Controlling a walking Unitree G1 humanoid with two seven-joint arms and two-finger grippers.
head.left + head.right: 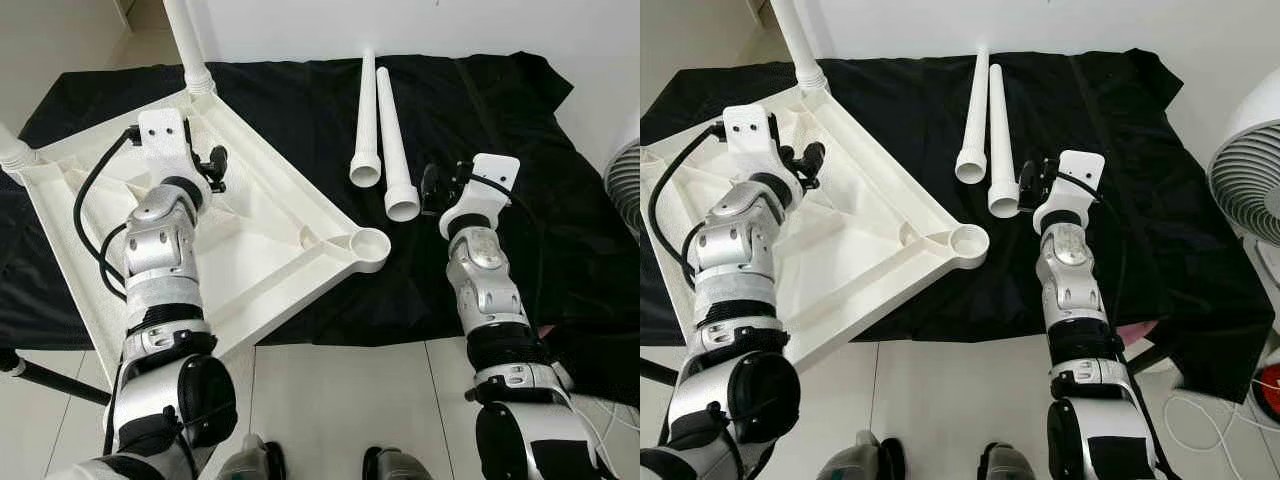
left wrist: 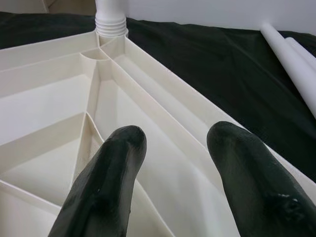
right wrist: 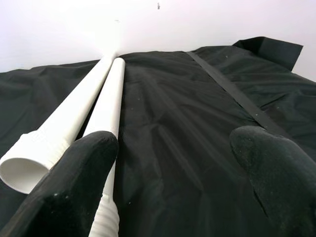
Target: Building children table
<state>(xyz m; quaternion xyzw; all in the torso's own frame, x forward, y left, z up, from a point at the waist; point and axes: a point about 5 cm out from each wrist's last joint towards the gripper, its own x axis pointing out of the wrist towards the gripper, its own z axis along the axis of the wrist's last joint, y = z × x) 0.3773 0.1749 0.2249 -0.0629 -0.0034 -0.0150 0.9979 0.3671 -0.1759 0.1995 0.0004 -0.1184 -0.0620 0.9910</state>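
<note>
Silver arms reach forward, right end effector [image 3: 173,177] beside legs [image 1: 392,150].

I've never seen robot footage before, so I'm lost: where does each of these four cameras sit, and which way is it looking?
Left eye view: on the head, looking down at the upturned white tabletop on a black cloth; both silver arms show.
Right eye view: the same scene from beside it, plus a fan.
Left wrist view: looks along the open left gripper over the tabletop's ribs.
Right wrist view: looks along the open right gripper toward two loose legs.
Shared: both eye views also show those legs.
</note>
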